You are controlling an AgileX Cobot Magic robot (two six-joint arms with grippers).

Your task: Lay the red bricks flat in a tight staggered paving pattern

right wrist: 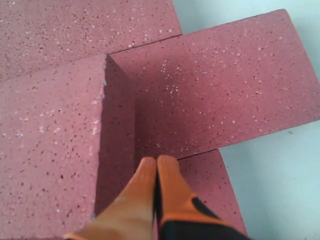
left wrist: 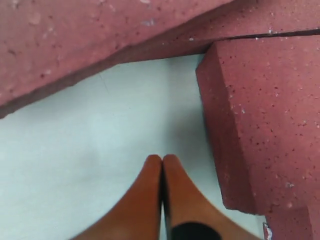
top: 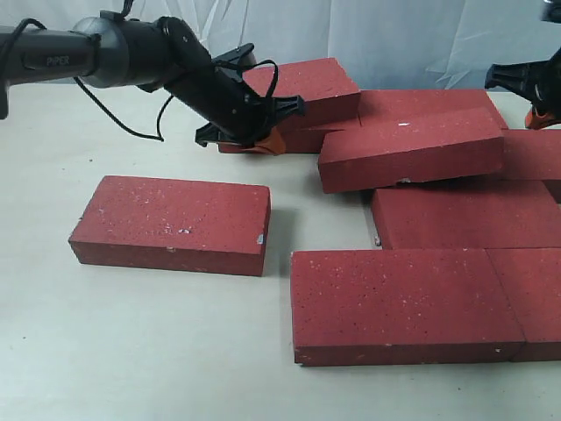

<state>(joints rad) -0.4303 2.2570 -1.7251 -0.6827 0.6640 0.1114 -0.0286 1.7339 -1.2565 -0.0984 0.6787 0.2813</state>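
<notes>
Bricks: one lone brick (top: 171, 224) lies flat on the table (top: 131, 351), well apart from the rest. To its right, a front row of flat bricks (top: 403, 303) sits edge to edge, with another flat one behind. On the pile, a tilted brick (top: 412, 149) rests across others, not flat. A back brick (top: 302, 88) is propped up behind it.

Left claw (left wrist: 161, 160): clenched, orange tips pressed together, nothing between them. It hangs low over bare table, just beside the pile's left end.

Right claw (right wrist: 157, 161): also clenched on nothing. Its tips are over flat bricks at the far right, next to a raised brick corner.

Handling, as a judgement: expect these to be heavy, rigid and rough-faced, with good friction and no give. Corners will likely chip if dropped. A fingertip pinch at one end probably won't carry one. Take hold across the thin sides at mid-length. Better, set your closed tips against a long edge and slide it. The tilted brick looks to need tipping down first.
</notes>
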